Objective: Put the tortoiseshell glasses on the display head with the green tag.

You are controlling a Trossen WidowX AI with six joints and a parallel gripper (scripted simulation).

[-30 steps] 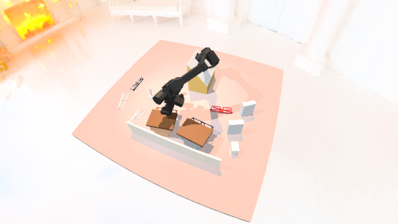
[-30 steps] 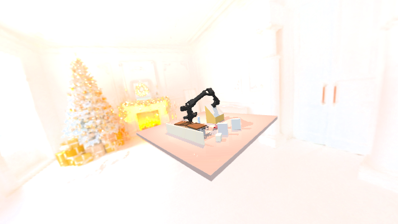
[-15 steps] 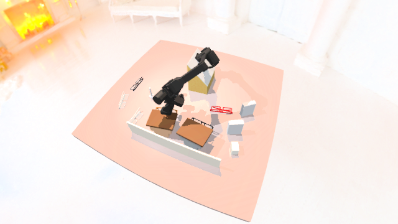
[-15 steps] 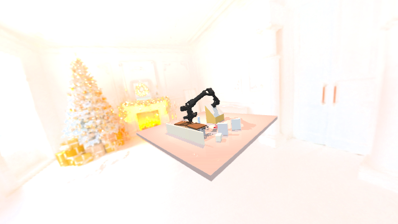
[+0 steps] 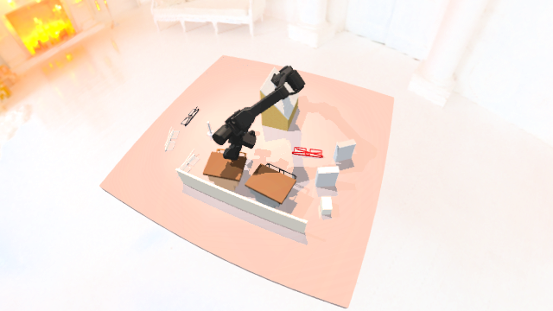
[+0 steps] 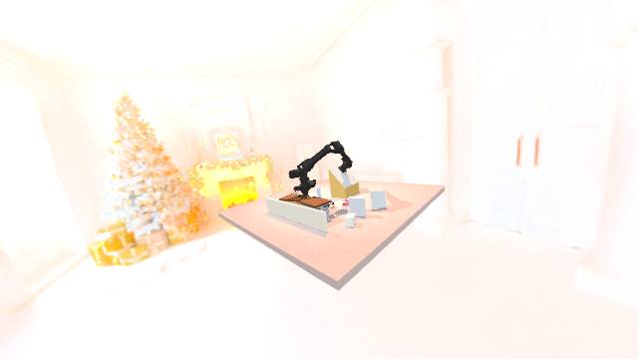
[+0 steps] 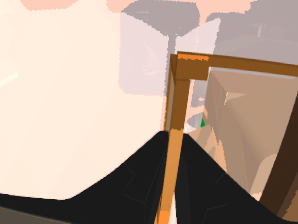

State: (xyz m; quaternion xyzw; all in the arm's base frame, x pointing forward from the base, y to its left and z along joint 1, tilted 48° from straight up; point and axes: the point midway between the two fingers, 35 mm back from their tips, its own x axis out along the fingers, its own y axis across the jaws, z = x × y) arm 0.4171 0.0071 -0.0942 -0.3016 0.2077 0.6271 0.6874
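Observation:
The tortoiseshell glasses (image 7: 192,70) (image 5: 220,149) show as an orange-brown frame, near in the wrist view and along the back edge of the left display head (image 5: 216,169) (image 6: 289,198) in the top view. My gripper (image 7: 172,140) (image 5: 232,157) is shut on one side bar of their frame, over that head. A beige surface shows through the frame, with a small green patch (image 7: 202,122) beside it, perhaps the tag. Whether bridge and temples touch the head is hidden. The other display head (image 5: 271,185) (image 6: 315,202) has dark glasses (image 5: 295,176) at its back edge.
A long pale wall (image 5: 242,201) stands in front of both heads. Red glasses (image 5: 308,152), black glasses (image 5: 190,117) and clear glasses (image 5: 172,139) lie around. Pale blocks (image 5: 327,177) (image 5: 345,151) (image 5: 326,206) stand right; a gold-sided wedge (image 5: 275,118) stands behind.

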